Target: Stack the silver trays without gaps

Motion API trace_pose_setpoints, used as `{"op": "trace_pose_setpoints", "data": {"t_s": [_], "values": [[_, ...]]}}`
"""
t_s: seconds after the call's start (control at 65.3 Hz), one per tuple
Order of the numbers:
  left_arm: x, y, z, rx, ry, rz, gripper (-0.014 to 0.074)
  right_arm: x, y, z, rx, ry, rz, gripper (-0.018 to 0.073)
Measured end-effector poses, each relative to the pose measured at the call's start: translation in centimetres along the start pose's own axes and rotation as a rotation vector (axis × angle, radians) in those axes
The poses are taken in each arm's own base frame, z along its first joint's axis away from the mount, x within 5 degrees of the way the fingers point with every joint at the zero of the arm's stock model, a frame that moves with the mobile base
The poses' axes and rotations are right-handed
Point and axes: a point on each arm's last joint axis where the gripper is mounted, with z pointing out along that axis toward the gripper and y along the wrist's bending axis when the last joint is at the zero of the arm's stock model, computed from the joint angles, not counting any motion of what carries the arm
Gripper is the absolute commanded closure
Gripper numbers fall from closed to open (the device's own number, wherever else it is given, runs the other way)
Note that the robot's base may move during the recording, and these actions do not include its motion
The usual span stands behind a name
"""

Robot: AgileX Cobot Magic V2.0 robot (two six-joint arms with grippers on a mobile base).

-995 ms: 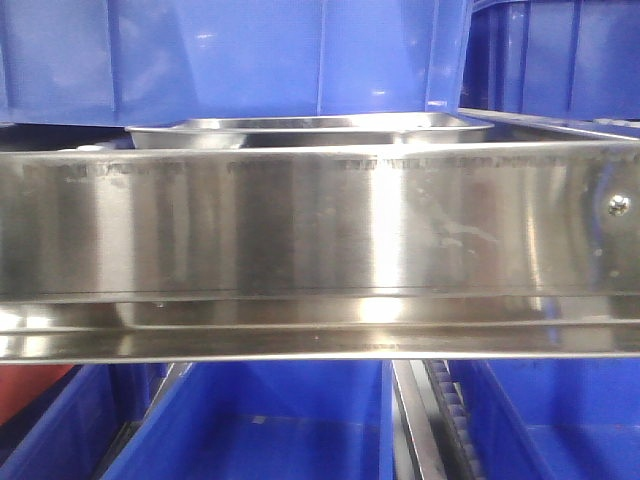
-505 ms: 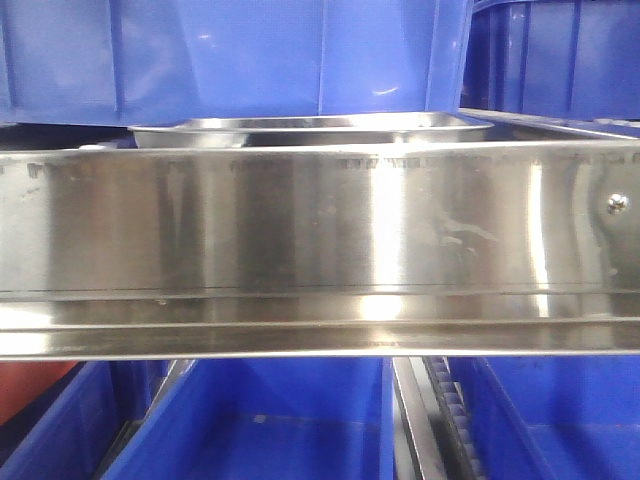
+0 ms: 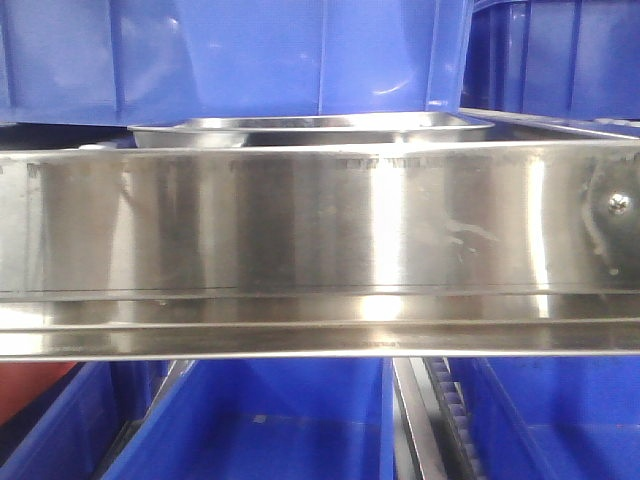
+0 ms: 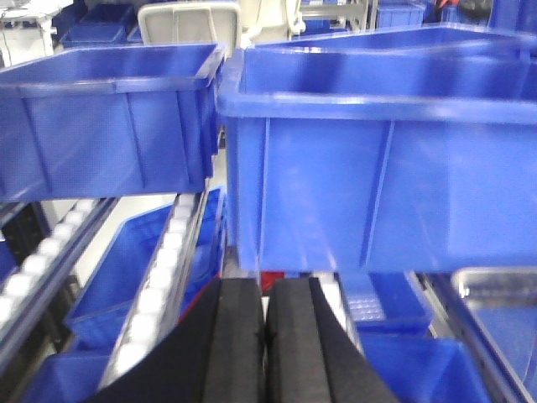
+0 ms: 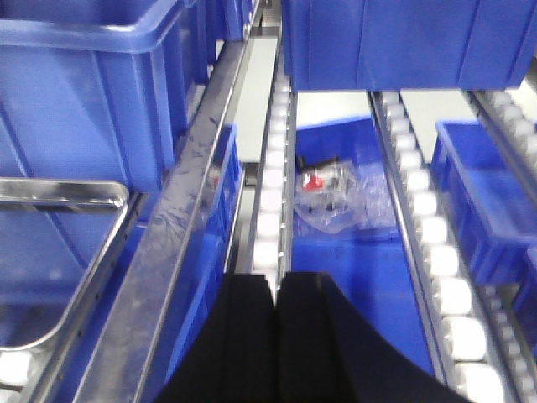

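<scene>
Left claw [image 4: 265, 290] and right claw [image 5: 277, 285] are sitting clenched, empty.
A silver tray [image 4: 503, 290] is lying right of the former, a tray rim [image 5: 59, 190] left of the latter.

Front view: a brushed steel rail [image 3: 300, 220] spans the full width, with one screw [image 3: 619, 204] near its right end. An upper blue bin [image 3: 230, 55] sits behind and above it, a neighbour bin [image 3: 560, 55] to its right. Below the rail are two lower bins [image 3: 260, 430] with a roller strip [image 3: 445, 420] between them, and something red [image 3: 30, 385] at the far left. Left wrist view: a big blue bin [image 4: 377, 185] just beside a smaller bin [image 4: 101, 126], and a white roller track [image 4: 159, 285] underneath. Right wrist view: a clear plastic bag [image 5: 340, 193] with a red piece inside lies in an open bin [image 5: 377, 277] between two roller lanes [image 5: 273, 185].
</scene>
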Motion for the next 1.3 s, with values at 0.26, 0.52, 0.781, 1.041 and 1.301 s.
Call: {"op": "trace_pose_setpoints", "data": {"t_s": [0.26, 0.52, 0.781, 1.041, 1.301], "values": [[0.2, -0.3, 5.3, 0.021, 0.290, -0.075, 0.0613, -0.7, -0.5, 5.7, -0.003, 0.231, 0.074, 0.0615], [-0.7, -1.7, 10.3, 0.015, 0.439, -0.145, 0.0613, -2.2, 1.2, 10.3, 0.045, 0.321, 0.097, 0.0615], [-1.2, -7.1, 14.4, 0.049, 0.613, -0.102, 0.0613, -3.6, 7.0, 14.4, 0.017, 0.469, 0.083, 0.0615], [-1.2, -12.1, 17.2, 0.122, 0.697, -0.085, 0.0613, -4.0, 11.0, 18.7, 0.034, 0.631, 0.052, 0.0615], [-0.6, -13.6, 18.8, 0.131, 0.730, -0.083, 0.0613, -3.3, 12.6, 21.1, 0.052, 0.711, 0.027, 0.0612]]}}
